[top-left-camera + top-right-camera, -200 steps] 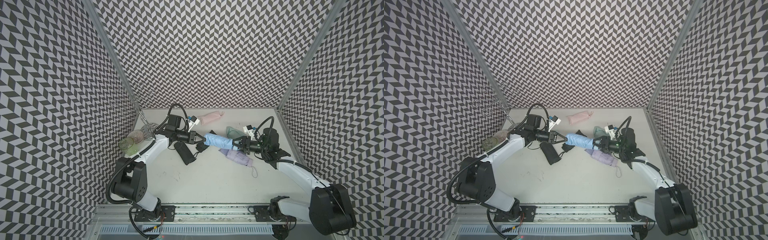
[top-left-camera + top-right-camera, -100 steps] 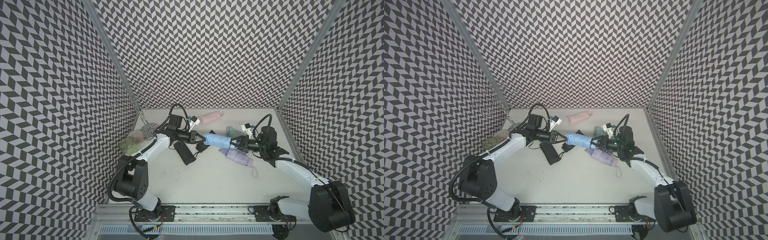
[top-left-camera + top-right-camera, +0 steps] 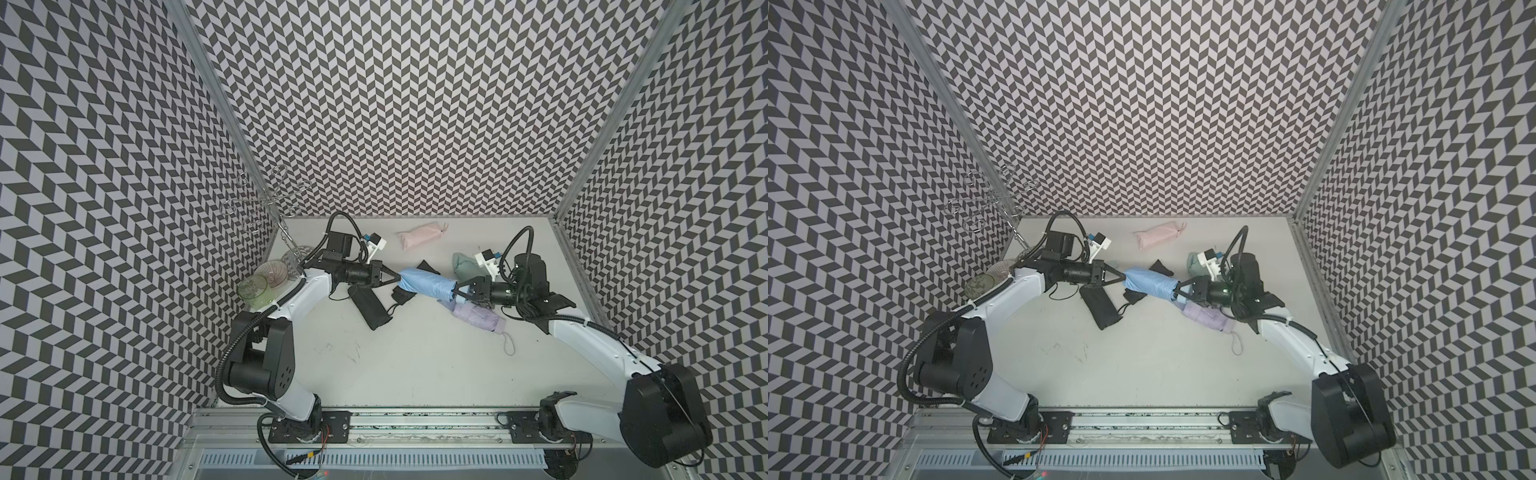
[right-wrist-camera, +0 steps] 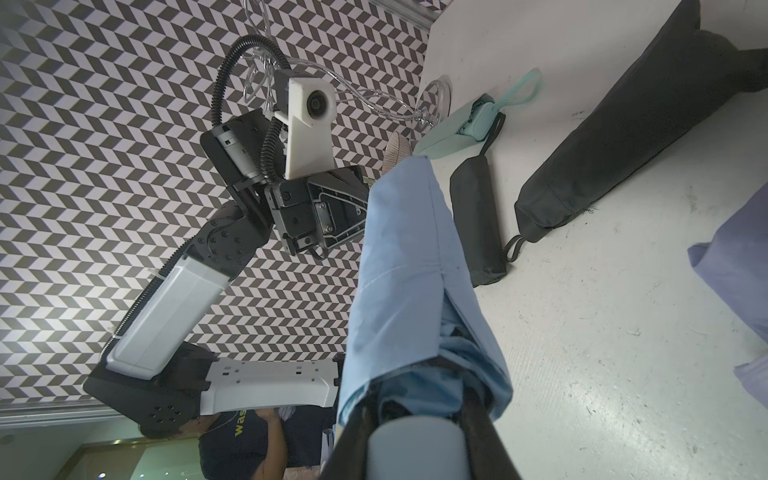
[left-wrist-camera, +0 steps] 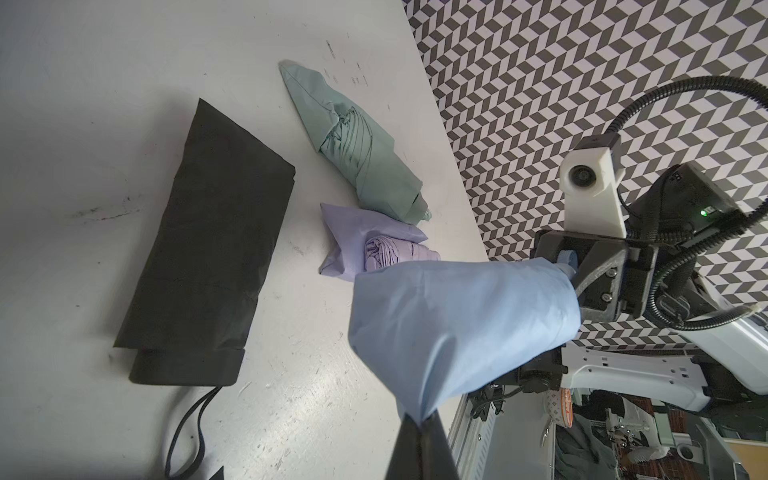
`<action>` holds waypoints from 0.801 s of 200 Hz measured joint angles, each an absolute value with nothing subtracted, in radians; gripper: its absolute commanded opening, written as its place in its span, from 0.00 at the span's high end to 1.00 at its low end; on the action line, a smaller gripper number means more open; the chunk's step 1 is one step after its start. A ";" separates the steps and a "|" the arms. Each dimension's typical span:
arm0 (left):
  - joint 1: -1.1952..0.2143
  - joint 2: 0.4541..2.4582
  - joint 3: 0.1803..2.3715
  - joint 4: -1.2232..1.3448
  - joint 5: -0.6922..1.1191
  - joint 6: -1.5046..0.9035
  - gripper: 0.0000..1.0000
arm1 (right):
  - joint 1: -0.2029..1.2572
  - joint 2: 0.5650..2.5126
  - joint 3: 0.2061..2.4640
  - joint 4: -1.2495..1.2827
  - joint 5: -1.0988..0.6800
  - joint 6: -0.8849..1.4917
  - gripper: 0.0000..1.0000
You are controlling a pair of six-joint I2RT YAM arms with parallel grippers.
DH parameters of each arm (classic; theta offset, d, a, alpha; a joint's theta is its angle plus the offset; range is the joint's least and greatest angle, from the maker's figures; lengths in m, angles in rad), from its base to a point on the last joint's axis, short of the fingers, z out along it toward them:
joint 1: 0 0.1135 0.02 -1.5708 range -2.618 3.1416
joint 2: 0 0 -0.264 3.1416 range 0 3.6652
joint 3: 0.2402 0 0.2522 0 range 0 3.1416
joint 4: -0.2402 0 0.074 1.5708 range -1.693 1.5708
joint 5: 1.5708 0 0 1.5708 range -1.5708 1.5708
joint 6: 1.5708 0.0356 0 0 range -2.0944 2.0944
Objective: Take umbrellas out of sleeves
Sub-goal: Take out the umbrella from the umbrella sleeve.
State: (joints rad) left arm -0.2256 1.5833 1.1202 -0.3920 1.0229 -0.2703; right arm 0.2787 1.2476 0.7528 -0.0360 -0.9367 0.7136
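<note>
A light blue umbrella in its sleeve (image 3: 426, 282) (image 3: 1150, 282) hangs above the table between both arms. My left gripper (image 3: 397, 276) (image 5: 419, 419) is shut on the pinched closed tip of the sleeve (image 5: 457, 324). My right gripper (image 3: 457, 289) (image 4: 415, 395) is shut on the umbrella's handle (image 4: 415, 449) at the sleeve's open end (image 4: 407, 249). On the table lie a pink umbrella (image 3: 419, 235), a mint one (image 3: 465, 266), a lavender one (image 3: 478, 320) and a black one (image 3: 372, 309). A second mint umbrella (image 4: 453, 133) shows in the right wrist view.
A clear green glass (image 3: 253, 286), a ribbed glass bowl (image 3: 272, 272) and a wire stand (image 3: 270, 203) crowd the back left corner. A second black umbrella lies under the held sleeve. Patterned walls close in three sides.
My right gripper has moved left up to the sleeve's open end and shut on the handle. The left gripper has kept its hold on the sleeve tip.
</note>
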 measured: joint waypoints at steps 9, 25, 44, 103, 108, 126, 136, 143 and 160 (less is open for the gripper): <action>-0.224 1.583 1.119 -0.395 1.023 -0.270 1.00 | 0.278 1.245 0.753 -0.039 -0.935 0.710 1.00; -0.218 1.583 1.118 -0.402 1.006 -0.267 1.00 | 0.270 1.236 0.747 -0.048 -0.936 0.706 1.00; -0.183 1.583 1.112 -0.408 0.970 -0.263 1.00 | 0.245 1.214 0.717 -0.044 -0.944 0.708 1.00; -0.132 1.583 1.022 -0.422 0.896 -0.241 1.00 | 0.167 1.144 0.580 -0.010 -1.003 0.731 1.00; -0.132 1.583 1.015 -0.424 0.890 -0.235 1.00 | 0.154 1.135 0.572 -0.017 -1.010 0.729 1.00; -0.116 1.583 0.989 -0.414 0.841 -0.224 1.00 | 0.092 1.064 0.538 -0.063 -1.027 0.721 1.00; -0.088 1.583 0.971 -0.405 0.818 -0.221 1.00 | 0.064 1.022 0.533 -0.107 -1.029 0.713 1.00; -0.064 1.583 0.960 -0.402 0.803 -0.221 1.00 | 0.056 1.002 0.535 -0.126 -1.031 0.705 1.00; -0.004 1.584 0.956 -0.401 0.755 -0.221 1.00 | 0.051 0.971 0.536 -0.171 -1.034 0.691 1.00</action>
